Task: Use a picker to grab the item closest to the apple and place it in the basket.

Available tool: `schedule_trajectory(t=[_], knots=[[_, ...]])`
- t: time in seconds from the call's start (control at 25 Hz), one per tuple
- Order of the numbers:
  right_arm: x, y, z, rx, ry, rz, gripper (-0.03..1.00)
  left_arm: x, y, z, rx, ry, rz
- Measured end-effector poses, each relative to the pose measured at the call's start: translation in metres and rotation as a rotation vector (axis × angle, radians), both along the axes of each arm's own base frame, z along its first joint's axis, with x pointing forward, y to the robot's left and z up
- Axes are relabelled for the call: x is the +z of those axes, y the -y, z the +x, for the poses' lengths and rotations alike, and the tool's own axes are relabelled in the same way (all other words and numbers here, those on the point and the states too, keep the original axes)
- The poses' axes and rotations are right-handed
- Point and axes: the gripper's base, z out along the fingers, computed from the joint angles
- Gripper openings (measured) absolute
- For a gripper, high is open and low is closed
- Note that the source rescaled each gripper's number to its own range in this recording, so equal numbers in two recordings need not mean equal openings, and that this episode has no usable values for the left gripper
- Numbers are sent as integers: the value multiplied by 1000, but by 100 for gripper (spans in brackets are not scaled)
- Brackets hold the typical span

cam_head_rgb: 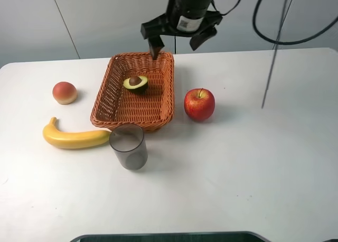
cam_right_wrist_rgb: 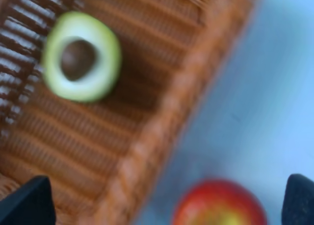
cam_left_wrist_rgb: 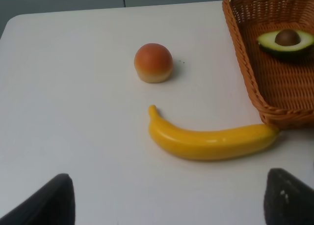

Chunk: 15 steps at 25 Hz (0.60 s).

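Half an avocado point(cam_head_rgb: 135, 83) with its brown pit lies inside the woven basket point(cam_head_rgb: 100, 102), also seen in the left wrist view point(cam_left_wrist_rgb: 286, 40) and the right wrist view point(cam_right_wrist_rgb: 81, 56). The red apple point(cam_head_rgb: 199, 104) stands on the table just right of the basket, and its top shows in the blurred right wrist view point(cam_right_wrist_rgb: 219, 205). My right gripper point(cam_head_rgb: 179, 44) hangs open above the basket's far edge, holding nothing. My left gripper point(cam_left_wrist_rgb: 169, 200) is open over the table near the banana, with only its fingertips point(cam_left_wrist_rgb: 49, 200) showing.
A yellow banana point(cam_head_rgb: 74, 138) lies left of the basket's front corner. A peach point(cam_head_rgb: 64, 92) sits further left. A grey translucent cup point(cam_head_rgb: 128, 146) stands against the basket's front edge. A thin rod point(cam_head_rgb: 274, 46) hangs at the right.
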Motion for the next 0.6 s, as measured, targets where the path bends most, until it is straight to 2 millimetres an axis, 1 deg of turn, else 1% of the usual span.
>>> schedule_trajectory(t=[0.08,0.32,0.44,0.6], knots=[[4,22,-3,-40,-10,-6,100,0,0,0,0,0,0],[23,101,-24,-201,-14,-8,100,0,0,0,0,0,0],[34,137,-40,-284,0,0,100,0,0,0,0,0,0],[48,175,-67,-382,33,14,100,0,0,0,0,0,0]])
